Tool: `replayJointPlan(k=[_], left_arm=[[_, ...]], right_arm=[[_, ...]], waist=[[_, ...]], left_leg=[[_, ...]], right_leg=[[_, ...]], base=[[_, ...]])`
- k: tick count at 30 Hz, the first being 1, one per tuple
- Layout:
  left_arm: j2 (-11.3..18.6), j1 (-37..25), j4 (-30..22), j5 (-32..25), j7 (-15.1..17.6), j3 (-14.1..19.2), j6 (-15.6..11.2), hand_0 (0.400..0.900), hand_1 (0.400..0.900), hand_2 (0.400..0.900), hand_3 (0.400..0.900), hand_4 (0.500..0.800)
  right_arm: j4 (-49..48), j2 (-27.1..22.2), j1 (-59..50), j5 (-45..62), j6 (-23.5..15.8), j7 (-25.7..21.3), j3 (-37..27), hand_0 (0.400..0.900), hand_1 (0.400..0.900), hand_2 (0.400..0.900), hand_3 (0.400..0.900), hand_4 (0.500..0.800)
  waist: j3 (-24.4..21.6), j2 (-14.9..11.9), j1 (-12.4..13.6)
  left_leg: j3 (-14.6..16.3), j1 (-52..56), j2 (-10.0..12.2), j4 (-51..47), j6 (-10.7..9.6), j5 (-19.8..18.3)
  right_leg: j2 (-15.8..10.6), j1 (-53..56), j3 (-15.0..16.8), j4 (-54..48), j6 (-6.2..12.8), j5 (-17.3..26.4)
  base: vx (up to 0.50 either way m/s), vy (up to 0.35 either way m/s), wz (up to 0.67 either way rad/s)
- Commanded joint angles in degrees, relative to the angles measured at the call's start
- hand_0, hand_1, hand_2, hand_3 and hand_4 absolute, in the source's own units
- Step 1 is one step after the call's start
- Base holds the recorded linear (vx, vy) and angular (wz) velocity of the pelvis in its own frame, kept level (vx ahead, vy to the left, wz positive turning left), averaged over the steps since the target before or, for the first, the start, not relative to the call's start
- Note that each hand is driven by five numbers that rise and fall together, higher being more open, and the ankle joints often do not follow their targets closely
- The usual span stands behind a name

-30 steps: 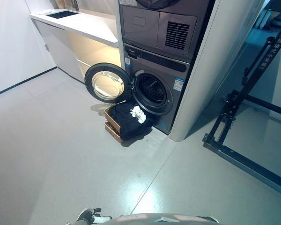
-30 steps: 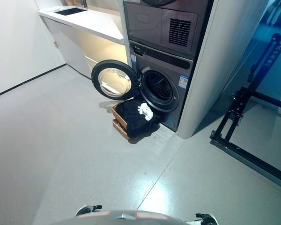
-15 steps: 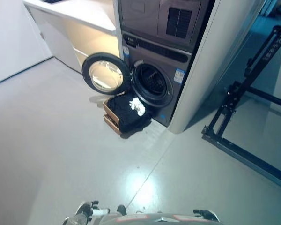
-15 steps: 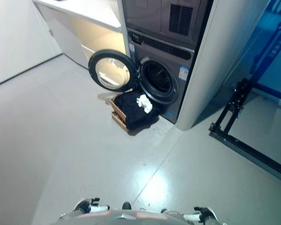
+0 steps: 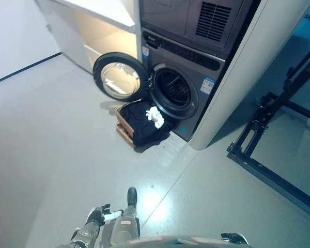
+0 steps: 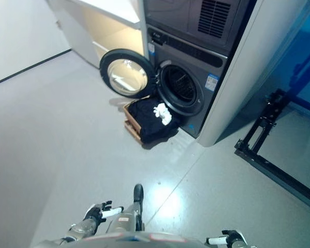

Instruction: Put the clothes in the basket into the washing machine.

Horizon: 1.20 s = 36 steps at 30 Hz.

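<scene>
Hands (image 6: 95,213) (image 6: 232,239) (two) hang loosely open, holding nothing; one basket (image 5: 125,126) holds two clothes (image 5: 142,126).

A pale grey speckled floor (image 5: 51,150) fills most of the scene, with a thin seam running diagonally across it and a bright patch of reflected light (image 5: 154,202) near the bottom. At the upper left a white wall (image 5: 13,36) meets the floor along a dark baseboard line. Beyond it stands a white counter (image 5: 111,9) over a warmly lit recess, with pale cabinet fronts (image 5: 62,31) at its left end. A tall white panel (image 5: 248,72) rises at the right of the appliance stack. Further right a black metal frame (image 5: 268,150) rests on the floor; the bluish area behind it may be glass.
</scene>
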Motion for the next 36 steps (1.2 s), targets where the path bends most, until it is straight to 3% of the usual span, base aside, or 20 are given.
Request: replayJointPlan(k=[1, 4, 5, 7, 11, 14, 17, 22, 24, 25, 26, 27, 28, 30, 31, 32, 33, 34, 35, 36], left_arm=[[1.78, 1.39, 1.71, 2.80, 0.17, -1.98, 0.57, 0.900, 0.900, 0.900, 0.900, 0.800], [2.77, 0.01, 0.30, 2.49, 0.35, -2.87, 0.78, 0.900, 0.900, 0.900, 0.900, 0.800], [3.22, -0.41, -0.02, 2.50, 0.40, -3.11, 0.90, 0.900, 0.900, 0.900, 0.900, 0.800], [3.57, -0.79, -0.20, 2.70, 0.15, -3.26, 0.85, 0.900, 0.900, 0.900, 0.900, 0.800], [3.40, -1.29, 0.19, 3.19, 0.39, -3.27, 0.65, 0.900, 0.900, 0.900, 0.900, 0.800], [2.91, -1.04, 0.84, 3.54, 0.12, -2.91, 0.48, 0.900, 0.900, 0.900, 0.900, 0.800], [2.69, -1.13, 1.25, 3.73, -0.20, -2.37, 0.33, 0.900, 0.900, 0.900, 0.900, 0.800], [1.22, -0.06, 1.44, 3.64, -0.37, -1.48, 0.12, 0.900, 0.900, 0.900, 0.900, 0.800], [0.89, 0.15, 1.45, 3.51, -0.35, -1.35, 0.10, 0.900, 0.900, 0.900, 0.900, 0.800], [0.48, 0.52, 1.50, 3.40, -0.38, -1.05, 0.14, 0.900, 0.900, 0.900, 0.900, 0.800], [0.14, 0.69, 0.95, 3.63, -0.05, -1.41, 0.12, 0.900, 0.900, 0.900, 0.900, 0.800], [0.15, 0.68, 0.94, 3.63, -0.05, -1.40, 0.12, 0.900, 0.900, 0.900, 0.900, 0.800], [0.03, 0.05, -0.23, 3.94, 0.42, -2.32, -0.14, 0.900, 0.900, 0.900, 0.900, 0.800], [-0.06, -0.42, -0.95, 3.96, 1.07, -2.53, -0.44, 0.900, 0.900, 0.900, 0.900, 0.800], [-0.03, -0.56, -1.28, 3.92, 1.26, -2.58, -0.48, 0.900, 0.900, 0.900, 0.900, 0.800], [1.06, -0.55, -0.93, 5.35, -0.06, -4.78, -0.35, 0.900, 0.900, 0.900, 0.900, 0.800], [1.02, -0.72, -0.89, 5.36, -0.06, -4.64, -0.35, 0.900, 0.900, 0.900, 0.900, 0.800], [0.55, -1.04, -1.67, 4.89, 1.68, -4.67, -0.19, 0.900, 0.900, 0.900, 0.900, 0.800], [0.73, -1.07, -1.12, 5.00, 1.96, -4.78, -0.16, 0.900, 0.900, 0.900, 0.900, 0.800], [0.73, -1.08, -1.10, 5.00, 1.96, -4.77, -0.18, 0.900, 0.900, 0.900, 0.900, 0.800]], right_arm=[[-2.35, -1.48, 0.17, -0.83, -0.49, -0.62, 0.67, 0.900, 0.900, 0.900, 0.900, 0.800], [-2.96, -1.70, -0.15, -0.31, -0.26, -0.89, 0.30, 0.900, 0.900, 0.900, 0.900, 0.800], [-3.19, -1.59, -0.13, -0.07, -0.31, -0.96, 0.26, 0.900, 0.900, 0.900, 0.900, 0.800], [-3.39, -1.22, 0.02, 0.25, -0.52, -0.91, 0.07, 0.900, 0.900, 0.900, 0.900, 0.800], [-2.96, -0.91, 0.63, 0.29, -0.44, -0.81, -0.43, 0.900, 0.900, 0.900, 0.900, 0.800], [-3.07, -0.91, 0.52, -0.40, -0.35, -0.66, -0.75, 0.900, 0.900, 0.900, 0.900, 0.800], [-3.92, -1.52, -0.02, -1.27, -0.37, -0.45, -0.79, 0.900, 0.900, 0.900, 0.900, 0.800], [-5.21, -2.17, -0.87, -2.64, -1.18, -0.18, 1.22, 0.900, 0.900, 0.900, 0.900, 0.800], [-5.39, -2.34, -1.17, -3.09, -1.30, -0.22, 1.78, 0.900, 0.900, 0.900, 0.900, 0.800], [-5.71, -2.57, -1.86, -3.85, -1.31, -0.15, 2.80, 0.900, 0.900, 0.900, 0.900, 0.800], [-7.19, -3.06, -3.36, -4.98, -1.46, -0.47, 4.63, 0.900, 0.900, 0.900, 0.900, 0.800], [-7.18, -3.05, -3.38, -4.98, -1.46, -0.47, 4.62, 0.900, 0.900, 0.900, 0.900, 0.800], [-8.78, -3.48, -5.57, -5.41, -1.71, -0.86, 7.08, 0.900, 0.900, 0.900, 0.900, 0.800], [-9.56, -3.45, -6.84, -5.61, -1.77, -0.85, 8.43, 0.900, 0.900, 0.900, 0.900, 0.800], [-9.87, -3.58, -7.41, -5.77, -1.91, -1.11, 9.18, 0.900, 0.900, 0.900, 0.900, 0.800], [-7.46, -10.50, -25.27, -4.85, -0.23, 0.64, 13.18, 0.900, 0.900, 0.900, 0.900, 0.800], [-7.30, -10.50, -25.56, -4.81, -0.28, 0.68, 13.27, 0.900, 0.900, 0.900, 0.900, 0.800], [-10.23, -6.39, -16.63, -4.67, -2.76, -1.49, 13.28, 0.900, 0.900, 0.900, 0.900, 0.800], [-9.63, -5.77, -17.43, -4.32, -2.13, -2.42, 13.02, 0.900, 0.900, 0.900, 0.900, 0.800], [-9.59, -5.75, -17.46, -4.31, -2.14, -2.44, 13.04, 0.900, 0.900, 0.900, 0.900, 0.800]], waist=[[-1.40, -1.62, -0.11], [0.54, 0.05, -1.72], [1.36, 0.82, -2.32], [2.67, 1.86, -3.66], [3.47, 2.50, -6.05], [3.86, -0.04, -7.86], [4.44, -0.75, -9.03], [1.99, -0.60, -8.83], [1.98, -0.17, -8.60], [1.69, 0.43, -8.32], [2.58, -0.21, -7.07], [2.47, -0.15, -7.16], [4.69, -1.66, -4.95], [5.35, -2.02, -4.02], [5.60, -2.09, -3.48], [4.75, -2.51, 0.63], [4.88, -2.60, 0.43], [5.03, -2.24, 0.16], [4.74, -1.26, 0.68], [5.05, -1.39, 0.76]], left_leg=[[-1.17, -4.61, -3.16, 5.04, 1.53, -2.98], [-2.09, -0.23, -5.51, 4.46, 4.25, -5.72], [-2.54, 0.93, -5.60, 4.61, 4.85, -6.46], [-3.98, 4.34, -6.06, 4.28, 5.65, -8.54], [-7.40, 10.48, -6.70, 2.35, 4.83, -11.53], [-9.02, 16.00, -8.86, 1.14, 4.16, -15.30], [-10.17, 20.27, -9.11, 0.59, 3.61, -18.26], [-11.98, 23.23, -8.16, 5.57, 2.50, -22.40], [-11.85, 22.92, -7.56, 8.27, 1.82, -22.14], [-11.80, 22.25, -6.95, 11.77, 0.70, -20.18], [-10.49, 16.24, -6.34, 24.98, -1.46, -13.81], [-10.57, 15.84, -6.30, 25.44, -1.48, -14.00], [-9.94, 7.81, -7.02, 36.88, -2.02, -10.92], [-9.15, 4.34, -7.28, 40.06, -1.51, -11.23], [-7.93, 2.50, -6.44, 38.87, -0.98, -11.65], [-8.31, -0.86, -5.58, 33.52, -0.47, -13.24], [-8.36, -0.81, -5.75, 33.27, -0.45, -13.00], [-7.12, -0.02, -1.53, 21.05, -0.81, -12.74], [-7.14, 0.29, 0.32, 13.59, -1.86, -9.65], [-6.99, 1.13, 0.23, 12.68, -1.92, -9.25]], right_leg=[[-5.93, -1.68, -0.50, 17.78, 5.71, 18.28], [-6.35, -7.55, 0.83, 30.42, 4.42, 27.70], [-5.59, -9.15, 1.03, 34.11, 3.98, 28.24], [-4.87, -14.71, 0.50, 38.43, 3.06, 23.13], [-5.31, -21.41, -4.90, 26.11, 1.63, 15.78], [-3.82, -23.28, -8.29, 7.65, 3.81, 19.16], [-2.20, -24.94, -11.20, 0.02, 5.16, 23.54], [-0.23, -22.41, -10.06, 2.72, 2.61, 21.28], [0.25, -22.15, -10.58, 3.99, 1.77, 20.04], [1.01, -21.30, -10.72, 4.88, 0.77, 18.29], [0.81, -19.03, -10.46, 5.68, -0.54, 16.70], [0.84, -19.22, -10.55, 5.76, -0.56, 16.68], [0.37, -17.05, -9.71, 5.45, -1.83, 15.55], [0.31, -16.61, -9.86, 5.73, -2.34, 14.77], [0.26, -15.92, -10.03, 5.67, -2.31, 14.14], [0.53, -13.35, -10.64, 4.61, -2.00, 12.58], [0.38, -13.35, -10.72, 4.58, -1.98, 12.62], [0.68, -12.05, -10.67, 4.08, -0.80, 11.49], [1.42, -11.21, -10.73, 3.73, -0.42, 10.93], [1.31, -10.83, -10.63, 3.68, -0.43, 10.86]], base=[[0.42, 0.359, -0.11], [0.28, 0.320, 0.18], [0.32, 0.281, 0.37], [0.36, 0.199, 0.43], [0.42, 0.035, 0.45], [0.45, -0.104, 0.32], [0.37, -0.078, 0.27], [0.39, -0.155, 0.36], [0.23, -0.113, 0.15], [0.37, -0.252, 0.28], [0.27, -0.201, 0.22], [0.21, -0.308, 0.15], [0.05, -0.164, 0.07], [0.12, -0.182, 0.08], [0.36, -0.200, 0.15], [0.30, -0.118, 0.12], [0.43, -0.074, 0.13], [0.29, 0.043, 0.06], [0.30, 0.038, 0.02], [0.33, 0.091, 0.04]])
